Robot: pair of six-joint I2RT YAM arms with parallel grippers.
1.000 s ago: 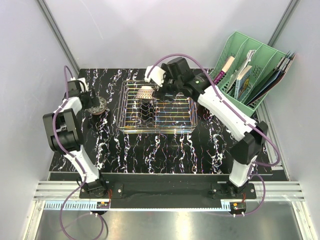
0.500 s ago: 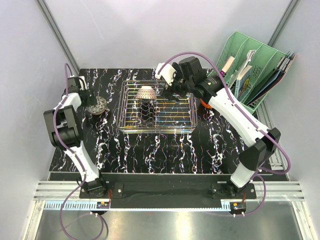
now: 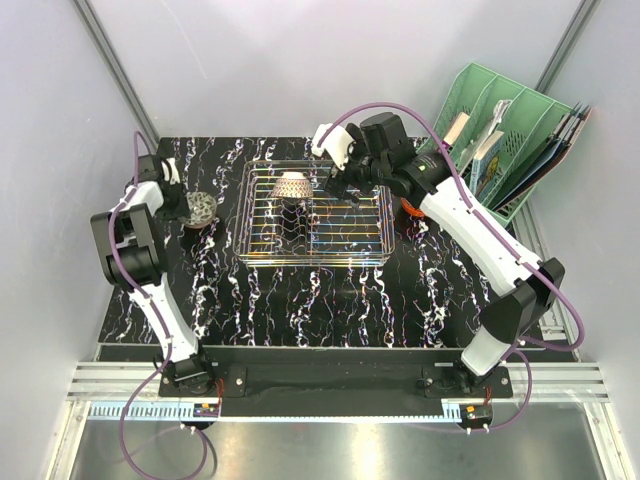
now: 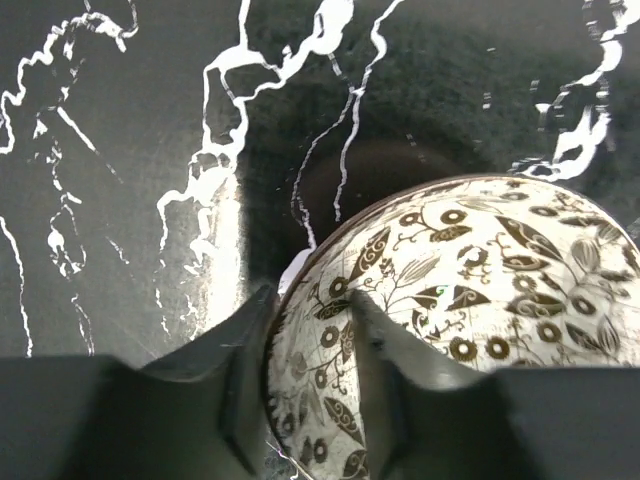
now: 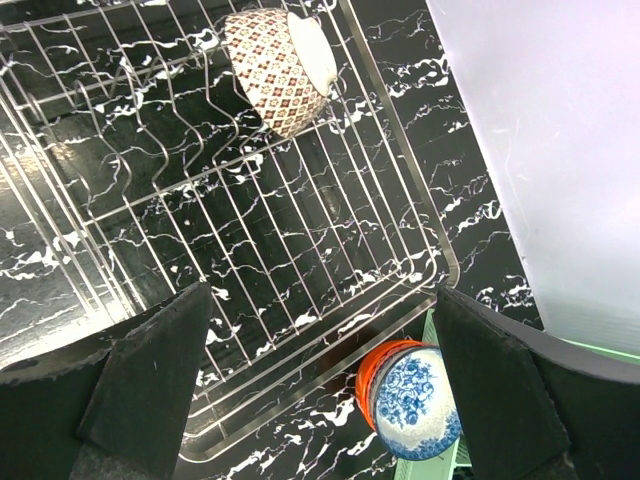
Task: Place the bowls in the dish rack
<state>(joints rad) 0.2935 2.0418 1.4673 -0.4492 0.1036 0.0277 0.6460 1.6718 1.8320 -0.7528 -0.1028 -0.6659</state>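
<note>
Since 1 second ago the right gripper [image 3: 337, 180] has lifted off the pink patterned bowl [image 3: 291, 185], which lies tilted in the far-left part of the dish rack [image 3: 310, 262]. It now hangs spread wide over the far rail. Meanwhile the left gripper [image 4: 310, 300] has narrowed onto the rim of a second patterned bowl [image 4: 480, 290] on the table [image 3: 300, 300], 1 finger inside and 1 outside, apparently pinching it. The rack lies near, to that bowl's right, its long axis running left-right, and the left arm is clearly nearer. Only the low side wall intervenes, though the racked bowl and right gripper crowd the far end. An orange-red bowl [image 5: 395, 365] and a blue bowl [image 5: 415, 405] sit just beyond the rack's right corner.
</note>
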